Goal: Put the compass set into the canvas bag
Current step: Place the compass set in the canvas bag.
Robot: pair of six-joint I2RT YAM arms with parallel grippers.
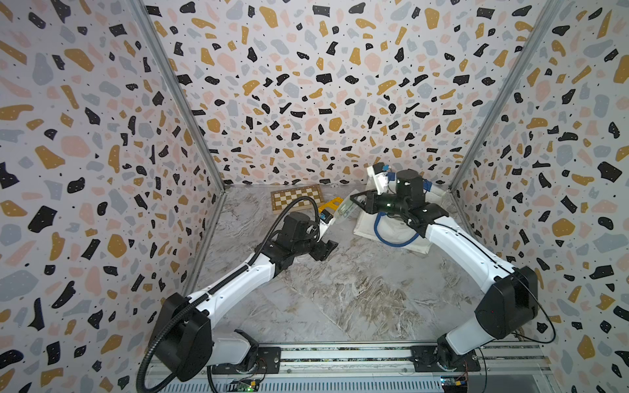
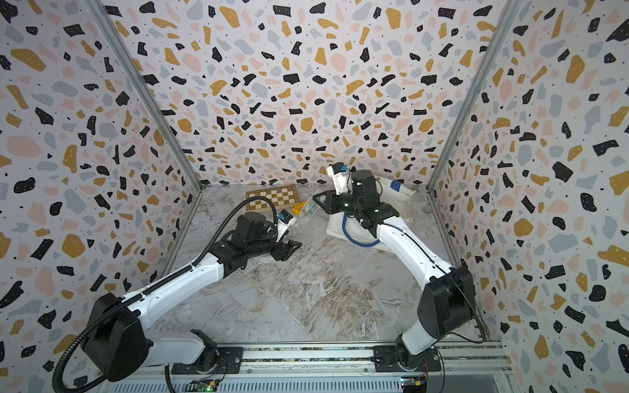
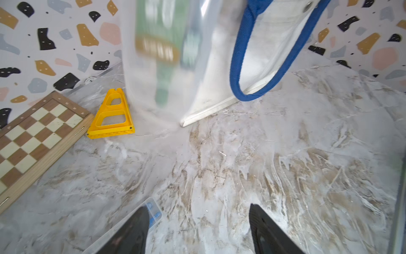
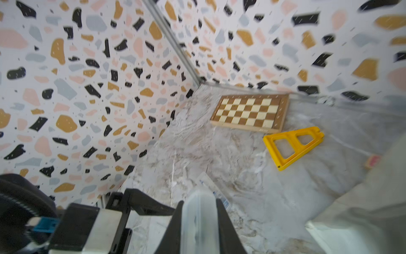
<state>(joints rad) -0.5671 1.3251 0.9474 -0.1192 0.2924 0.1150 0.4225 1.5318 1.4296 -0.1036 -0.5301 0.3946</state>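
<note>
Counter (image 1: 340, 289): grey-white marble pattern with brown veins, walled on three sides.
Chessboard (image 1: 296, 199): wooden, lies flat against the far wall, left of the middle.
Yellow frame (image 3: 112, 114): triangular plastic piece, flat, just beside the chessboard's right end.
Canvas bag (image 1: 398, 231): white, lies at the far right, blue handle loop across it.

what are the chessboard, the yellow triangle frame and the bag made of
The chessboard looks like wood: dark and pale squares in a grained, matte light frame. The yellow triangle frame is probably moulded plastic, with an even bright colour and smooth faces. The bag is white woven cloth, likely canvas, slack and creased. Its blue handles look fuzzy, perhaps padded fabric.
</note>
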